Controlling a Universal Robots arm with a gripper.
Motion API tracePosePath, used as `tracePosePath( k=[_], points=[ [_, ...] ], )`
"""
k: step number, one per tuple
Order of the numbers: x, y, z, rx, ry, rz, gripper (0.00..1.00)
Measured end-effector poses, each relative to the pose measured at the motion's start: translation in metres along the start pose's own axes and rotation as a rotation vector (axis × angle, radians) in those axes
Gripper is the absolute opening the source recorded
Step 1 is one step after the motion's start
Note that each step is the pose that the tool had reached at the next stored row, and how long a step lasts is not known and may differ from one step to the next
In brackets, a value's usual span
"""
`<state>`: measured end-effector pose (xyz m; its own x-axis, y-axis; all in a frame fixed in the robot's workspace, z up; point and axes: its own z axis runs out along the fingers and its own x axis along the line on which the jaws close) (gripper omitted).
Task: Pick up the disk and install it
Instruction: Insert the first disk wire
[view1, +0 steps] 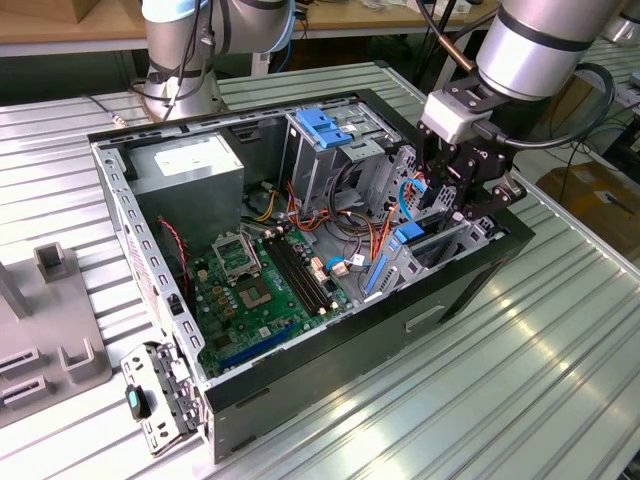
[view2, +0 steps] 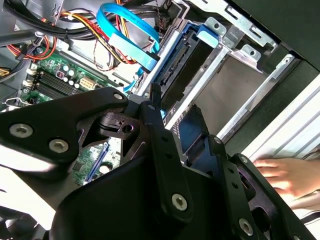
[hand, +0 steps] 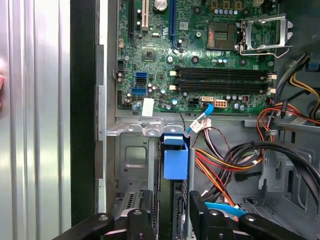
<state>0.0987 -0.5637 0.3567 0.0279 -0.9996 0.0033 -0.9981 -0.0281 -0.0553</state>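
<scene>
One open computer case (view1: 330, 370) on a ribbed table, listed left to right in the exterior view. Power supply box (view1: 190, 165) at the case's 10 o'clock. Circuit board (view1: 250, 290) on the floor, around 7 o'clock. Metal cage with blue latch (view1: 325, 125) at 12 o'clock. Gripper (view1: 452, 212) at 3 o'clock, lowered into the drive bay. Disk (hand: 175, 161) standing on edge in that bay, blue frame uppermost in the first wrist view. Fingers (hand: 198, 220) sit one on each flat face, apparently clamped on it. Status, by judgement: pickup done, disk entered in its bay; full seating cannot be told, and grip not released.
</scene>
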Motion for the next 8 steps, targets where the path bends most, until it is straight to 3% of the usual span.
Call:
tracePosePath(
  k=[4,8],
  points=[
    [0.0,-0.0002,-0.0045,0.0,0.0001,0.0,0.43],
    [0.0001,-0.0008,-0.0137,0.0,0.0002,0.0,0.43]
  ],
)
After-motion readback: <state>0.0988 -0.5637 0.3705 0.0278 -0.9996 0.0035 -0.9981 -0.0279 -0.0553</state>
